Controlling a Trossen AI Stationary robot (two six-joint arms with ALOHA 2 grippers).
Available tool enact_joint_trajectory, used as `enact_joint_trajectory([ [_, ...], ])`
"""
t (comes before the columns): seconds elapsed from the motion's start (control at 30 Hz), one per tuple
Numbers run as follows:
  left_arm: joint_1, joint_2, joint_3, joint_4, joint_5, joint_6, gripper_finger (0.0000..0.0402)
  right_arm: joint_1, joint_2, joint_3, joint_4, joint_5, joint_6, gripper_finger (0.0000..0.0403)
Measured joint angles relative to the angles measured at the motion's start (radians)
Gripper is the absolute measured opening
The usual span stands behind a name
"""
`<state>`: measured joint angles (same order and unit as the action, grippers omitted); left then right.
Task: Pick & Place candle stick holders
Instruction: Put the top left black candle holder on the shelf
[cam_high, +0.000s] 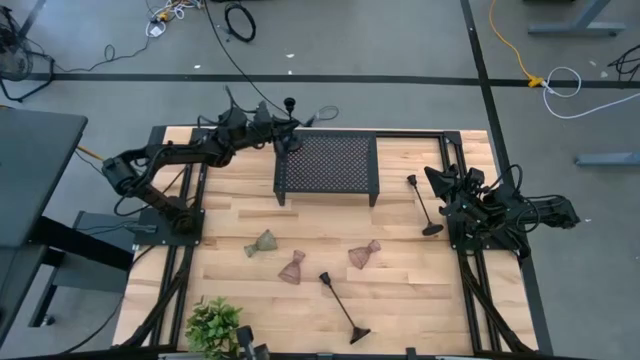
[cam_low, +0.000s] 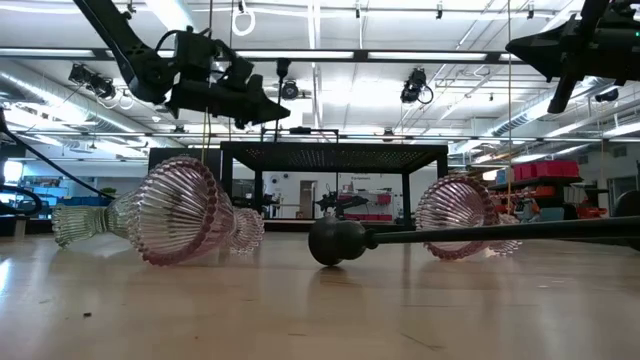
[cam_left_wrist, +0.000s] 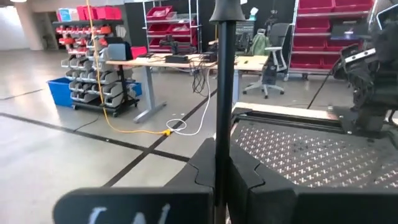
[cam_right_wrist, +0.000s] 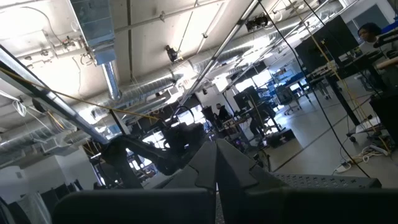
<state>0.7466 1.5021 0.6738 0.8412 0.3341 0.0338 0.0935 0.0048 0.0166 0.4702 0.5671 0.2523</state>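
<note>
- Starting on the left: the left gripper is pinched tight on a black candle stick, holding it upright over the back-left corner of the black mesh rack. In the left wrist view the stem runs straight up between the closed fingers.
- Sitting at the front-left corner of the wooden table is a little green plant.
- Three small glass holders are on their sides mid-table: a greenish one, then a pink one, then another pink one.
- A second black candle stick is lying flat near the front edge, between the pink ones.
- A third black candle stick lies right of the rack, just beside the right arm.
- The right gripper is lifted at the right edge, fingers closed with nothing in them.
</note>
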Motion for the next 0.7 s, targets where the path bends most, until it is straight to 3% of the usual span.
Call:
enact_joint_trajectory([
  [0.37, 0.011, 0.003, -0.014, 0.106, 0.061, -0.05, 0.001, 0.0, 0.0, 0.0, 0.0, 0.0, 0.0, 0.0008],
  [0.7, 0.001, 0.072, -0.014, 0.15, 0.047, -0.05, 0.001, 0.0, 0.0, 0.0, 0.0, 0.0, 0.0, 0.0008],
])
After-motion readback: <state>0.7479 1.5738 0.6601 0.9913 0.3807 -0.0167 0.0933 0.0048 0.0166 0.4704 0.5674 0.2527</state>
